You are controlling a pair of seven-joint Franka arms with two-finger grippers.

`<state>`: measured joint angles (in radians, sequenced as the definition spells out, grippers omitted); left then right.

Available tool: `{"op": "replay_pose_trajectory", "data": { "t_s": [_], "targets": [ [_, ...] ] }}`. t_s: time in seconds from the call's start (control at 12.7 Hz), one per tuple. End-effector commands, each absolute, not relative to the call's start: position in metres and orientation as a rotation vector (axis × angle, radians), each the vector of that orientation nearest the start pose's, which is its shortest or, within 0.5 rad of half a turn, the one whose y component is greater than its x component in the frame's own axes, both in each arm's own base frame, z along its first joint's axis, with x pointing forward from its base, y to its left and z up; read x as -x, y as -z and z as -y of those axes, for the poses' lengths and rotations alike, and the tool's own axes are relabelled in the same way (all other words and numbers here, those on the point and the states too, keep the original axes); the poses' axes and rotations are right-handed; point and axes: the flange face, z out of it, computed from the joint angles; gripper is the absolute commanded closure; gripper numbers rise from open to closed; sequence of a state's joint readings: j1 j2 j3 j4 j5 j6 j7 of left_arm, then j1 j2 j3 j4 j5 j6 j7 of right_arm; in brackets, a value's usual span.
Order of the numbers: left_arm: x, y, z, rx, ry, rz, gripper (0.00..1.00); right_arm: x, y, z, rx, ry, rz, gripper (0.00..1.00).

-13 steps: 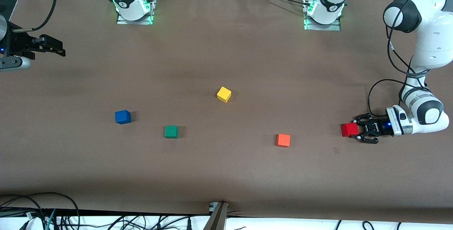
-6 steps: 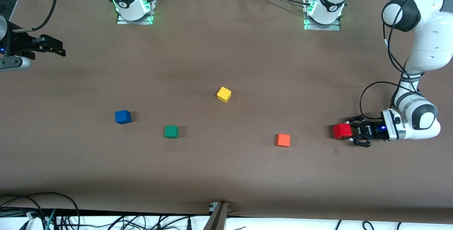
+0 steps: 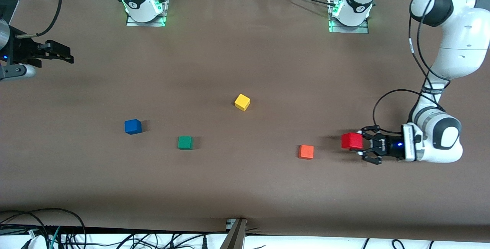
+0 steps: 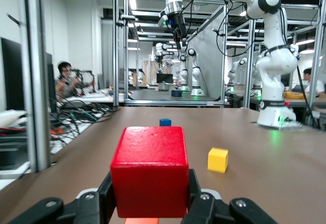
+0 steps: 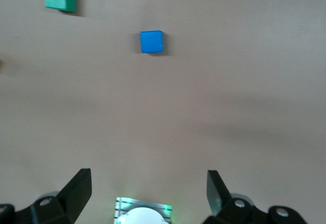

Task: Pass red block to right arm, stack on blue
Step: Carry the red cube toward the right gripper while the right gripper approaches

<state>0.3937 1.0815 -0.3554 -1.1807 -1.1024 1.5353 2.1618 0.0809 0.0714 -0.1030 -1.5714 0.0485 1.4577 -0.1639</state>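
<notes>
My left gripper [image 3: 363, 143] is shut on the red block [image 3: 352, 141] and holds it well above the table, on the left arm's side of the orange cube. In the left wrist view the red block [image 4: 150, 170] sits squarely between the black fingers [image 4: 105, 196]. The blue cube [image 3: 133, 126] lies on the table toward the right arm's end; it also shows in the left wrist view [image 4: 165, 122] and the right wrist view [image 5: 152, 42]. My right gripper [image 3: 65, 55] is open and empty, raised over the table edge at the right arm's end.
An orange cube [image 3: 306, 151] lies close to the held block. A green cube [image 3: 185, 142] lies beside the blue one, slightly nearer the front camera. A yellow cube [image 3: 242, 102] lies mid-table. The arm bases [image 3: 145, 9] stand along the table's top edge.
My left gripper has carried the red block toward the right arm's end, closer to the orange cube. The right gripper has shifted only slightly.
</notes>
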Motion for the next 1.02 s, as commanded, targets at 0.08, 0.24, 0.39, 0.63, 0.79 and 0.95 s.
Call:
{"op": "replay_pose_trajectory", "data": {
  "t_s": [0.08, 0.24, 0.39, 0.63, 0.79, 0.95],
  "targets": [
    [-0.735, -0.245, 0.089, -1.243, -1.065, 1.176, 1.00, -0.576, -0.560, -0.013, 2.896, -0.299, 0.214, 0.00],
    [-0.734, -0.255, 0.147, -1.238, -1.060, 1.125, 1.00, -0.580, -0.553, -0.018, 2.826, -0.302, 0.208, 0.00],
    [-0.731, -0.265, 0.201, -1.262, -1.041, 1.080, 1.00, -0.584, -0.541, -0.026, 2.746, -0.328, 0.201, 0.00],
    [-0.719, -0.288, 0.293, -1.338, -1.068, 1.042, 1.00, -0.596, -0.516, -0.038, 2.558, -0.362, 0.154, 0.00],
    [-0.706, -0.303, 0.342, -1.415, -1.109, 1.033, 1.00, -0.605, -0.497, -0.047, 2.381, -0.392, 0.110, 0.00],
    [-0.690, -0.307, 0.384, -1.474, -1.123, 1.000, 1.00, -0.614, -0.485, -0.060, 2.260, -0.398, 0.082, 0.00]
  ]
}}
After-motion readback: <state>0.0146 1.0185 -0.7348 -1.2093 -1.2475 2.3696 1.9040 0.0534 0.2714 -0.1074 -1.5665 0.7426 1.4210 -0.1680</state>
